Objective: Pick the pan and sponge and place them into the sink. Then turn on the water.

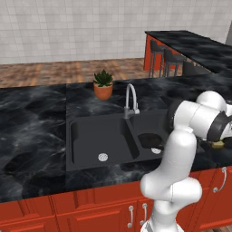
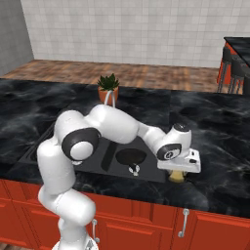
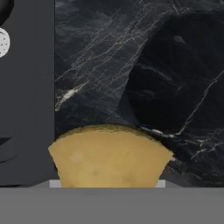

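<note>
On the left of the black marble counter (image 1: 36, 113) the orange plant pot (image 1: 103, 89) stands behind the sink (image 1: 90, 140), well clear of the work. The left basin has nothing in it but its silver drain (image 1: 103, 157). The gooseneck faucet (image 1: 131, 100) rises at the back, over the divider, and no stream falls from it — the water step is not yet due.

The right basin already carries the pan (image 2: 131, 156), lying flat on the floor of the basin near its drain, so 1 of the 2 things appears delivered.

Right of the sink, the sponge (image 2: 177, 176) sits on the counter at its front edge, just beside the sink's rim. The gripper (image 2: 178, 172) is down directly over it, hand pointing at the counter. In the hand view the sponge (image 3: 109, 155) bulks yellow at the bottom, close under the camera, and it seems bowed upward — likely squeezed from its 2 sides. The fingertips themselves are hidden, so a closed grasp on the sponge is my reading, not something plainly seen.
</note>
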Controlling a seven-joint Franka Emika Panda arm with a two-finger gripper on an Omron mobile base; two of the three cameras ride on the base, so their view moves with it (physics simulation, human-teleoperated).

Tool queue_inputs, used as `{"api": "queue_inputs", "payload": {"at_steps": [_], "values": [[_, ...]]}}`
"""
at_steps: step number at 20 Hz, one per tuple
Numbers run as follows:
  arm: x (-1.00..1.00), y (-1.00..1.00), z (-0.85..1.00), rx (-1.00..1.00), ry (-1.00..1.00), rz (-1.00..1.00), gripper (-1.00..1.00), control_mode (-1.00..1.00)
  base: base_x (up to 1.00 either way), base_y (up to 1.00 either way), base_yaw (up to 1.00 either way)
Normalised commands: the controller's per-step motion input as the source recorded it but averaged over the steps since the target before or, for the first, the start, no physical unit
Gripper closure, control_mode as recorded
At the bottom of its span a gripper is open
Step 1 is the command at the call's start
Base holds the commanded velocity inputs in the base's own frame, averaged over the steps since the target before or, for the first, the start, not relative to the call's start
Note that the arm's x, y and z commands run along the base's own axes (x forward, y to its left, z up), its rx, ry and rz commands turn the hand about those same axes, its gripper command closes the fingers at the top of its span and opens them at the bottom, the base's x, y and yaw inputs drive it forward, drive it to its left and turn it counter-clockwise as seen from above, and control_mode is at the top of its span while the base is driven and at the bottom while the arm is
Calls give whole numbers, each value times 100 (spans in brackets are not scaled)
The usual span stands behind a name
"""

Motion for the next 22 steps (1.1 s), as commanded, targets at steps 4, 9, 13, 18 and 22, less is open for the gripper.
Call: {"api": "queue_inputs", "payload": {"at_steps": [4, 9, 13, 18, 22], "values": [[0, 30, 38, -3, -12, 10, 100, -100, 0, 0, 0], [0, 31, 28, -4, -15, 9, 100, -100, 0, 0, 0], [0, 37, 24, -5, -14, 10, 100, -100, 0, 0, 0], [0, 43, 7, -5, -12, 10, 100, -100, 0, 0, 0], [2, 43, 0, -6, -12, 10, 100, -100, 0, 0, 0]]}}
